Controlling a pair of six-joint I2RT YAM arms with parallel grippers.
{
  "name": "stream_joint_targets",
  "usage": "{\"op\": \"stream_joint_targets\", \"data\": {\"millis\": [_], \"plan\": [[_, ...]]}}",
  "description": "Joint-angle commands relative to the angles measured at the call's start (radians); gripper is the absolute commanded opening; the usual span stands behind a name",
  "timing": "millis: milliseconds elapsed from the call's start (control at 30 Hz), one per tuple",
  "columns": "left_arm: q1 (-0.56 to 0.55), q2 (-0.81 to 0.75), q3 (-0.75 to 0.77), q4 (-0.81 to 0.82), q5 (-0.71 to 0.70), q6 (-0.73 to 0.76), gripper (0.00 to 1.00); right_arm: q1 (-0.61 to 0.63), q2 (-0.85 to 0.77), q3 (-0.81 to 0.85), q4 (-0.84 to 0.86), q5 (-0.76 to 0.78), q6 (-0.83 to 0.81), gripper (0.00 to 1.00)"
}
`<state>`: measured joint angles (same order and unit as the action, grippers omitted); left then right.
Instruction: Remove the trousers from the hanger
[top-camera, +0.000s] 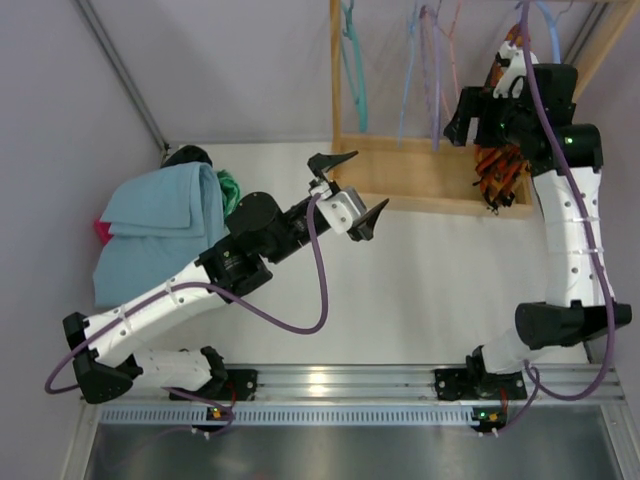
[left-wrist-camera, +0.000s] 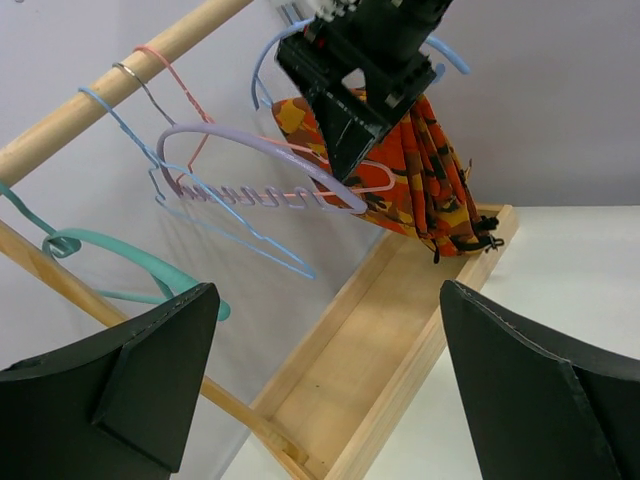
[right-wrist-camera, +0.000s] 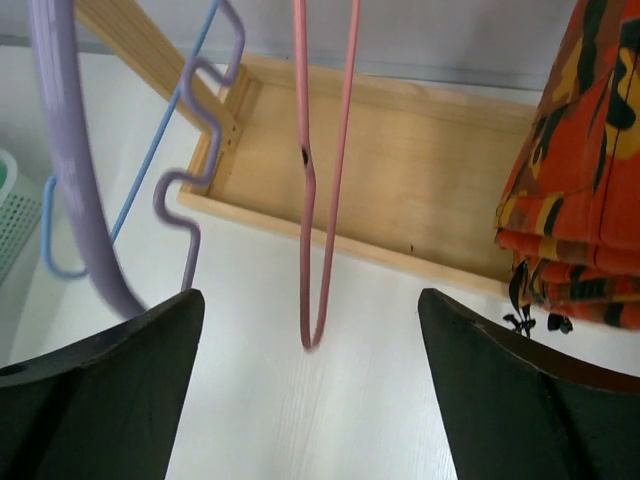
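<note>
Hanging ungripped on wooden rack: orange-red patterned fabric trousers; right pincer spread beside them, left pincer spread, well apart. Nothing done yet.

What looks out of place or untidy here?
Not the blue cloth at the left edge of the table: it lies folded, a green piece and a pink piece showing beside it. The orange trousers hang bunched and crumpled.

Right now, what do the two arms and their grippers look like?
The left arm and right arm have white shells with black joints. The left gripper and right gripper each carry two black wedge-shaped fingers. A purple cable loops along each arm; a green light glows near the right wrist.
</note>
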<state>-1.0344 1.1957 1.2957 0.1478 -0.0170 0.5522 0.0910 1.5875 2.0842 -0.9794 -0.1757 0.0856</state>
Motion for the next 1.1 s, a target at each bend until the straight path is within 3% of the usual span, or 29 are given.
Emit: {"op": "stream_joint_targets", "data": {"millis": [0, 67, 200, 400, 633, 867, 1000, 1067], "plan": [[0.002, 0.004, -0.018, 0.009, -0.018, 0.003, 0.98, -0.017, -0.16, -0.088, 0.031, -0.096, -0.032, 0.9], [0.002, 0.005, -0.027, 0.01, -0.015, 0.0, 0.98, -0.025, -0.205, -0.114, 0.039, -0.111, -0.033, 0.98], [0.002, 0.01, -0.032, 0.006, -0.012, -0.015, 0.98, -0.079, -0.256, -0.049, -0.001, -0.152, -0.041, 0.99], [0.002, 0.036, -0.001, -0.027, -0.006, -0.081, 0.98, -0.321, -0.221, 0.053, -0.056, -0.304, -0.034, 0.99], [0.0, 0.05, 0.033, -0.062, 0.012, -0.184, 0.98, -0.617, -0.118, 0.077, 0.068, -0.564, 0.126, 0.99], [0.002, 0.051, 0.04, -0.068, 0.012, -0.196, 0.98, -0.655, 0.004, 0.076, 0.212, -0.588, 0.249, 0.99], [0.002, 0.054, 0.033, -0.068, 0.012, -0.193, 0.98, -0.654, 0.049, 0.028, 0.338, -0.708, 0.359, 0.95], [0.004, 0.056, 0.027, -0.068, 0.012, -0.189, 0.98, -0.654, 0.051, -0.022, 0.496, -0.77, 0.475, 0.94]]}}
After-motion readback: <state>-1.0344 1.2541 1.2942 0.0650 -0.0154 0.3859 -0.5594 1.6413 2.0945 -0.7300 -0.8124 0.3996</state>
